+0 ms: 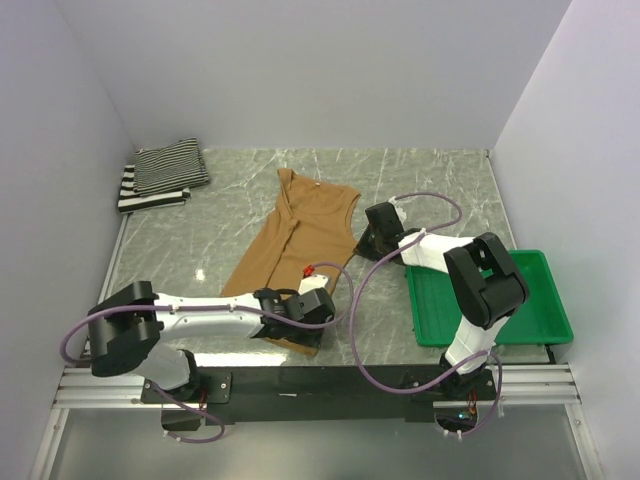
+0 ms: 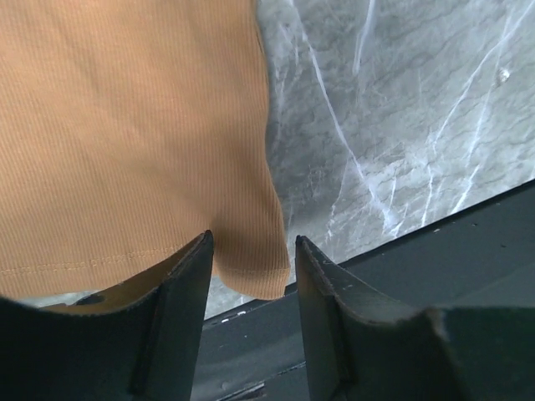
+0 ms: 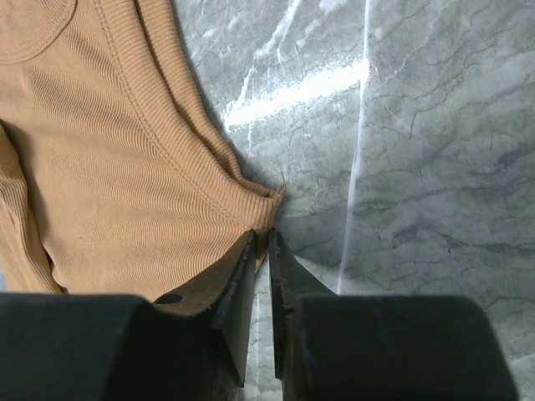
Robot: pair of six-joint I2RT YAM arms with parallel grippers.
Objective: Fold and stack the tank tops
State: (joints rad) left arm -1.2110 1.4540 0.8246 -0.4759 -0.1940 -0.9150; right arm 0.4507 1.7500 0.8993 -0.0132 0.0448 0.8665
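Observation:
The plain tan-brown tank top (image 1: 300, 235) lies spread out in the middle of the table, straps toward the back. My left gripper (image 1: 312, 303) is at its near hem; in the left wrist view the gripper (image 2: 251, 241) is open, with the tan hem corner (image 2: 251, 276) between the two fingers. My right gripper (image 1: 362, 238) is at the top's right side; in the right wrist view it (image 3: 261, 236) is shut on the tan cloth's edge (image 3: 266, 207) by the armhole. The pinstriped top (image 1: 172, 165) lies folded on the wide-striped top (image 1: 150, 197) at the back left.
A green plastic tray (image 1: 535, 300) sits at the right edge, partly behind my right arm. The marble table (image 1: 440, 190) ends in a dark front rail (image 2: 435, 242) just past the tan hem. Walls close in on three sides.

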